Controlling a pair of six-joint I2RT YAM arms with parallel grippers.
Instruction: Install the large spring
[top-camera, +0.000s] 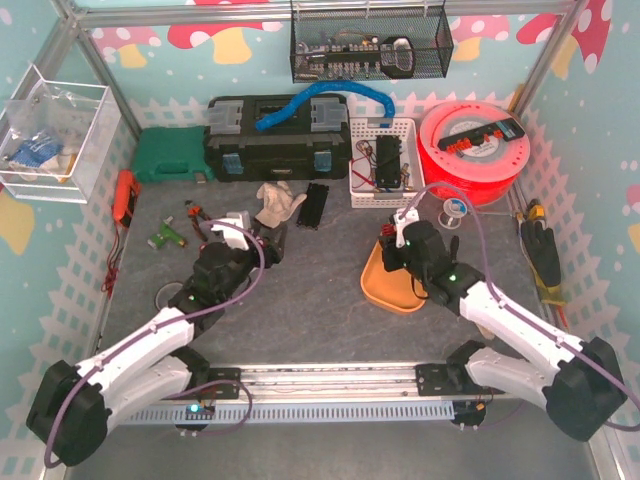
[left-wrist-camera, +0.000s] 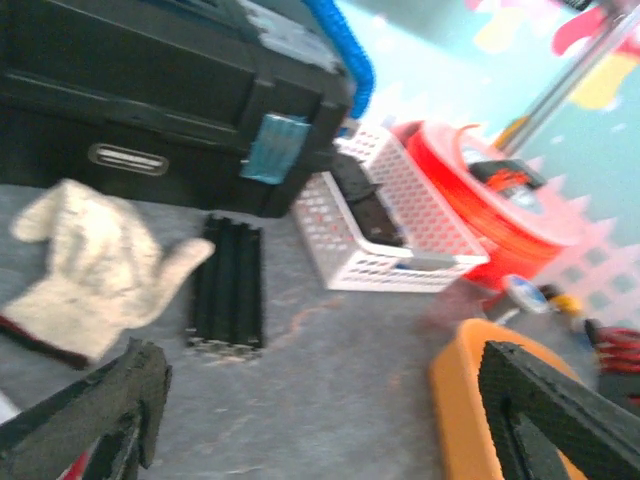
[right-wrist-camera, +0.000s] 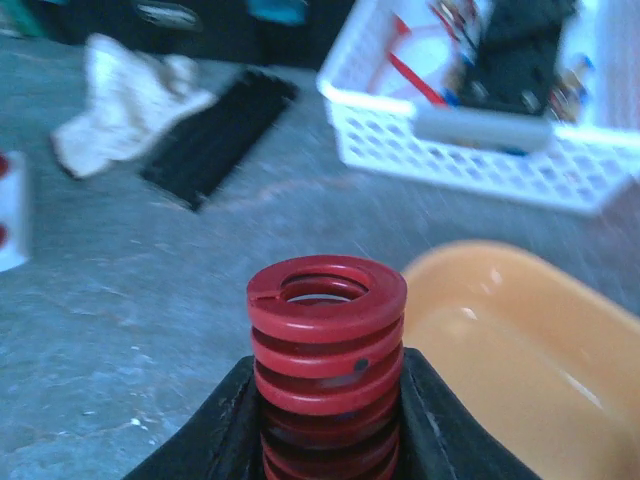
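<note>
The large red coil spring (right-wrist-camera: 325, 340) stands upright between the black fingers (right-wrist-camera: 215, 430) of my right gripper (right-wrist-camera: 328, 425), which is shut on its lower coils. It hangs over the grey mat by the left rim of the orange tray (right-wrist-camera: 520, 340). In the top view my right gripper (top-camera: 391, 250) sits at the far end of the orange tray (top-camera: 390, 288). My left gripper (top-camera: 262, 243) is open and empty over the mat; its fingers (left-wrist-camera: 100, 410) stand wide apart, and the tray (left-wrist-camera: 465, 400) shows by the right one.
A white glove (top-camera: 280, 203) and a black ribbed bar (top-camera: 316, 203) lie in front of the black toolbox (top-camera: 275, 135). A white basket (top-camera: 385, 160) and a red spool (top-camera: 470, 150) stand at the back right. A white block with red parts (top-camera: 232, 228) sits beside the left gripper.
</note>
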